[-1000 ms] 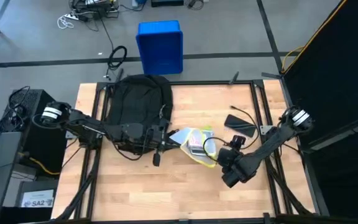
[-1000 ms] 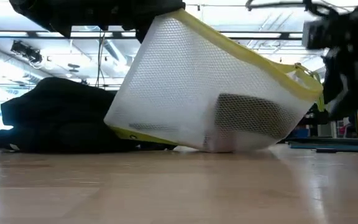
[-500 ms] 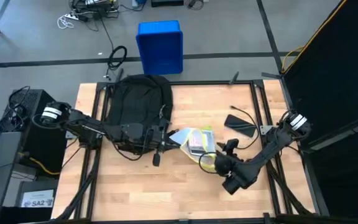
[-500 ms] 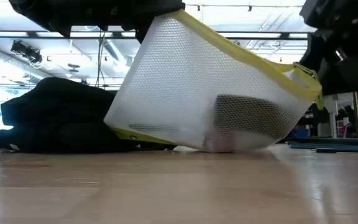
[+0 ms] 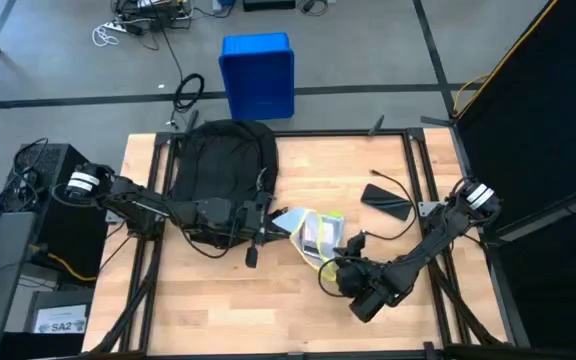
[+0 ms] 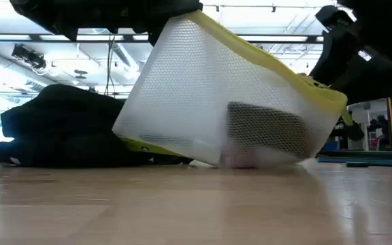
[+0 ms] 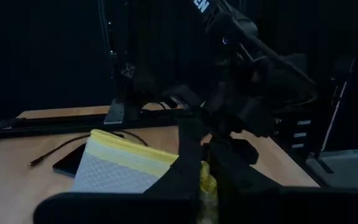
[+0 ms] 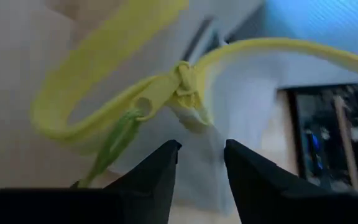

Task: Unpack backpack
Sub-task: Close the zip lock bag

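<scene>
Backpack [image 5: 220,165] lies flat at the far-left part of the table [image 5: 368,170], rounded black bulk w/ straps toward the near side; in low view it's the dark mound [image 6: 67,129] behind the pouch. I see my left arm reaching across the near edge of the pack, left gripper [image 5: 268,222] just past the pack's near-right corner, at the near-left end of the mesh pouch [image 5: 313,232]. Can't tell from any view whether its fingers are closed on the pouch or just over it.

Pouch is white mesh w/ yellow zipper trim, tilted up off the wood in low view [image 6: 230,102], one corner down on the table, a dark flat item visible inside through the mesh. Left wrist view shows it too [image 7: 126,168].

Right arm comes in from the right edge, bent low; right gripper [image 5: 346,268] sits just beside the pouch's near-right corner. Right wrist view: fingers [image 8: 151,180] parted w/ a clear gap, pointed at the yellow zipper pull loop [image 8: 166,93], nothing between them.

Farther right on the table: a black phone-like slab [image 5: 386,201] w/ a thin cable [image 5: 393,180]. Off the table, beyond the far edge: blue bin [image 5: 258,75] on the floor.
</scene>
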